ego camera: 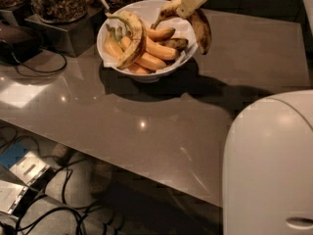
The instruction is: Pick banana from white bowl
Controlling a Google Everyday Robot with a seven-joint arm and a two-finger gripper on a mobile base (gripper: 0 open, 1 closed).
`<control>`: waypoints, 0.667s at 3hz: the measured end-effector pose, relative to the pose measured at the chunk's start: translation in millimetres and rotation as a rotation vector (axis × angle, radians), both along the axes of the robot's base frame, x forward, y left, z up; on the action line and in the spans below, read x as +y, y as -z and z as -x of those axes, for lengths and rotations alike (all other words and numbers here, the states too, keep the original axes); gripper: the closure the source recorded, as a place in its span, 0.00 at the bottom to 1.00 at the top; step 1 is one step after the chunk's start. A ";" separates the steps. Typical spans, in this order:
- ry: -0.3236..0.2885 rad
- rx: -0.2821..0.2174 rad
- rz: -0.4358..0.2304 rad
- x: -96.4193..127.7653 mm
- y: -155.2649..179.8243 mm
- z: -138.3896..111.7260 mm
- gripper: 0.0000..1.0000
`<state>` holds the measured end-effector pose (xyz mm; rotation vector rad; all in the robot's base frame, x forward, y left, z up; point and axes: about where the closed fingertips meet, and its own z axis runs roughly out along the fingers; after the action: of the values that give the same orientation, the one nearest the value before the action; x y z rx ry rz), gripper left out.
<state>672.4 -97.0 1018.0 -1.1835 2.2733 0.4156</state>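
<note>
Here the cream hand (186,8) pinches the mottled, curved banana (202,31) above the glossy white bowl (166,70).

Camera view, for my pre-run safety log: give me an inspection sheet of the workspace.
Surface: glossy grey-brown table, with light glints.
Job's things: mottled banana held up by the end effector, hanging over the right rim of the white bowl; other bananas lie inside.
Clutter: snack-filled containers behind the bowl, at left.
End effector: above the bowl's far right rim, shut on the banana.
Cables: black cable on the table's left; floor cables below.
Surroundings: robot's white body at lower right.
</note>
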 end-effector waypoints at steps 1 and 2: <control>0.022 0.026 0.029 -10.9 -4.4 14.9 1.00; 0.076 0.072 0.013 -29.5 -7.9 39.1 1.00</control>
<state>633.3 -126.5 1025.9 -1.1008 2.3779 0.4209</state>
